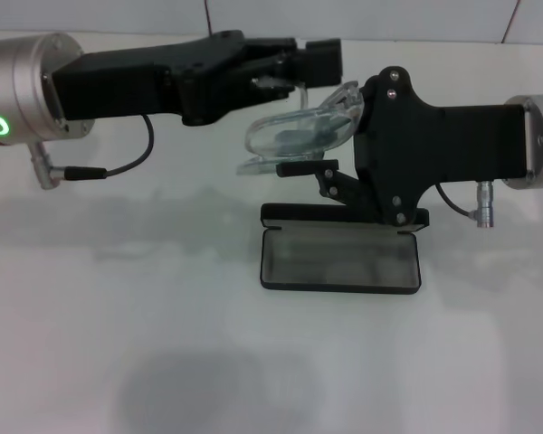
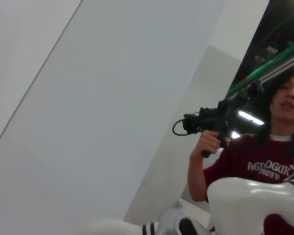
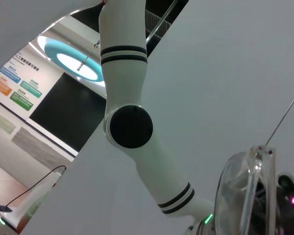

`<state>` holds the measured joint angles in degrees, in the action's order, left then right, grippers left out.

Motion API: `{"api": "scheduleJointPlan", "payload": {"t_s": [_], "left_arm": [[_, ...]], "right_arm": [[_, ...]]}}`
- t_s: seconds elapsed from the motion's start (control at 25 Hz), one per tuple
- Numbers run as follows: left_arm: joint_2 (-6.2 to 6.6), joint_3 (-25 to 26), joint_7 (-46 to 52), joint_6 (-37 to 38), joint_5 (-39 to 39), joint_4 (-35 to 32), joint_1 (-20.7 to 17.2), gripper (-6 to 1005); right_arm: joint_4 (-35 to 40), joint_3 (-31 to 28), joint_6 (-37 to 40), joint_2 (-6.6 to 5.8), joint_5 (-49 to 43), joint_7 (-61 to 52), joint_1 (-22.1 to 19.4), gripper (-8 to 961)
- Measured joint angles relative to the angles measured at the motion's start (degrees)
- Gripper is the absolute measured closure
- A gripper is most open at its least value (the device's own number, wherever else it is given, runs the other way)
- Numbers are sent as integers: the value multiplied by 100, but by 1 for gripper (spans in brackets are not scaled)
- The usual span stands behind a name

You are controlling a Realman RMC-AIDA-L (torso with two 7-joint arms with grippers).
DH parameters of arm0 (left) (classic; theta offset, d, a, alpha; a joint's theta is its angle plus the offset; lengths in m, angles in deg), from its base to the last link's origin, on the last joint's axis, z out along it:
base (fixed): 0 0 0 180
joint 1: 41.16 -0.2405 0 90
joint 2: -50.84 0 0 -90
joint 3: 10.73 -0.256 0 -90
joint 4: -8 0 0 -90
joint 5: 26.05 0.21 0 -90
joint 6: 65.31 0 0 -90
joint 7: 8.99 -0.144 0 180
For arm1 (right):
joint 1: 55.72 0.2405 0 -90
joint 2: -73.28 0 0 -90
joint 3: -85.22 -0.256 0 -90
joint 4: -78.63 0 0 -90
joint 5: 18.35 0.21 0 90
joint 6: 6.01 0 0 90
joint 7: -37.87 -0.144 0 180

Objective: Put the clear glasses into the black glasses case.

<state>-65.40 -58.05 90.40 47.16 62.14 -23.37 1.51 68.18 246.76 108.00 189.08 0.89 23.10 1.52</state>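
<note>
Holding the clear glasses (image 1: 299,134) in mid-air between both arms, you've got them above and just beyond the open black glasses case (image 1: 341,258) on the white worktop (image 1: 118,298). Your left gripper (image 1: 285,74) pinches their far edge from the left; whether the right gripper (image 1: 321,176) is clamped or spread, I cannot tell. Risk, to my eye: pull unevenly and the springy frame slips out, or catches the raised lid. Count: one pair of glasses, one case, two grippers.
</note>
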Motion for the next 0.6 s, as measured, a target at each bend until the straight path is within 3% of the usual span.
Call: {"api": "scheduleJointPlan", "payload": {"t_s": [0.36, 0.6], "left_arm": [[106, 954, -557, -274, -27, 23, -504, 874], [174, 1819, -1312, -350, -35, -13, -1369, 874]], "right_arm": [[26, 6, -10, 5, -41, -141, -151, 841], [-102, 21, -3, -28, -351, -1069, -362, 840]]}}
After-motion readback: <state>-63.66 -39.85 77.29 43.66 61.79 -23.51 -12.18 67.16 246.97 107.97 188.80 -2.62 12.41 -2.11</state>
